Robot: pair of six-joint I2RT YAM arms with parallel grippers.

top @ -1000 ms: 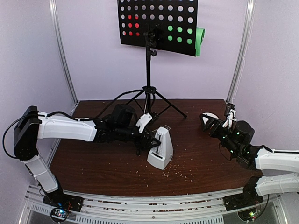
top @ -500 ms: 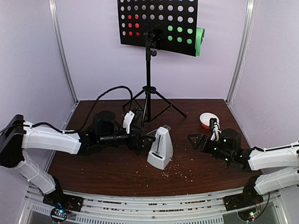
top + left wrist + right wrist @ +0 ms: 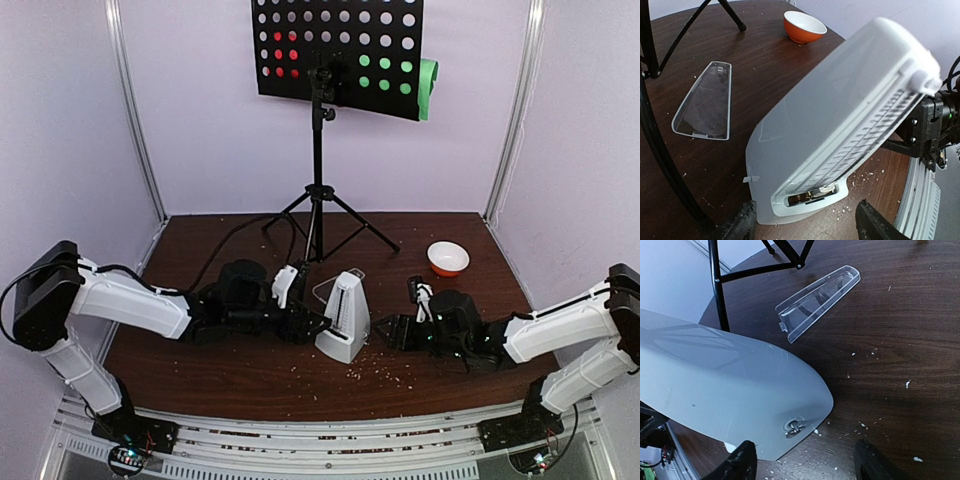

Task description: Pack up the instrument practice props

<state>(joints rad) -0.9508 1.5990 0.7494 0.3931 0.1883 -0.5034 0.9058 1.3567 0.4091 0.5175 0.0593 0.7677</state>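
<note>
Both hands open beside the metronome, nothing gripped.
Top: left hand (image 3: pixel 318 326) and right hand (image 3: pixel 384 331) flank the upright white metronome (image 3: pixel 345 318) mid-worktop (image 3: pixel 450 370), with the music stand (image 3: pixel 318 150) behind. Left wrist: fingers (image 3: pixel 742 226) wide, metronome base between tips, contact unclear; clear cover (image 3: pixel 705 102) lies flat nearby. Right wrist: fingers (image 3: pixel 740 462) wide, metronome side just ahead.

The right gripper (image 3: pixel 385 331) swings in from out by the bowl (image 3: pixel 447 258), drops low and now sits just beside the metronome (image 3: pixel 345 318), which stands right ahead of its fingers. The bowl, hidden behind that hand a second ago, is back in plain sight, well apart from it. The left gripper (image 3: pixel 318 325) backs off, then pushes forward again, fingers either side of the metronome's base.
</note>
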